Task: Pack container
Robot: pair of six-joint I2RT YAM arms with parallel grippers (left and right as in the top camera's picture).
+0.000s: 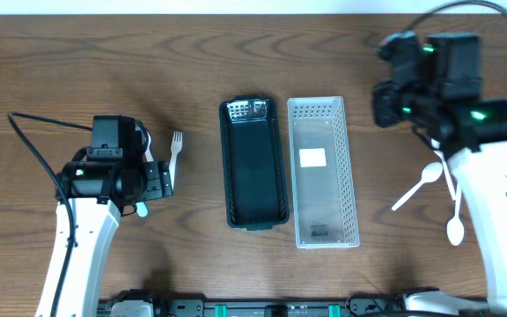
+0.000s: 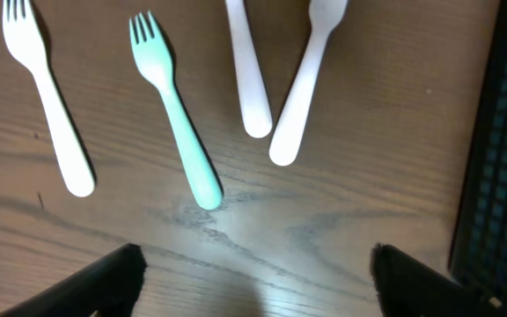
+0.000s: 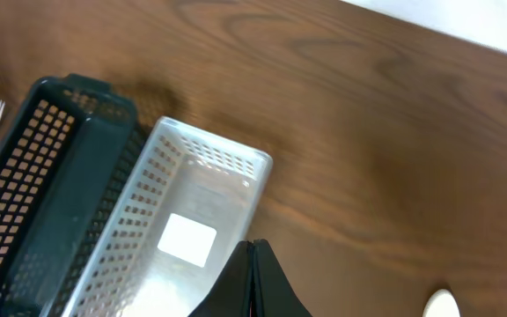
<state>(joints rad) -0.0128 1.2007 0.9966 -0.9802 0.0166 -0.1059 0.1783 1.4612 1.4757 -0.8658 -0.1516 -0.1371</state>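
Hovering above a cluster of cutlery at the left of the worktop (image 1: pixel 104 62), the left end effector (image 2: pixel 258 283) is spread wide with nothing between its fingers. Below it lie four pieces: one white fork (image 2: pixel 47 97), one teal fork (image 2: pixel 176 123), and two white handles (image 2: pixel 246 70) (image 2: pixel 302 88) whose heads are cut off. Likely light, stiff, smooth plastic lying flat and prone to skidding, so best pinched across mid-handle. The right end effector (image 3: pixel 253 273) is clenched on nothing, far right. Two white spoons (image 1: pixel 416 187) (image 1: pixel 452 207) show beside its arm. Two baskets sit centre, side by side: one dark green (image 1: pixel 224 167), one white (image 1: pixel 352 176); both appear unfilled.
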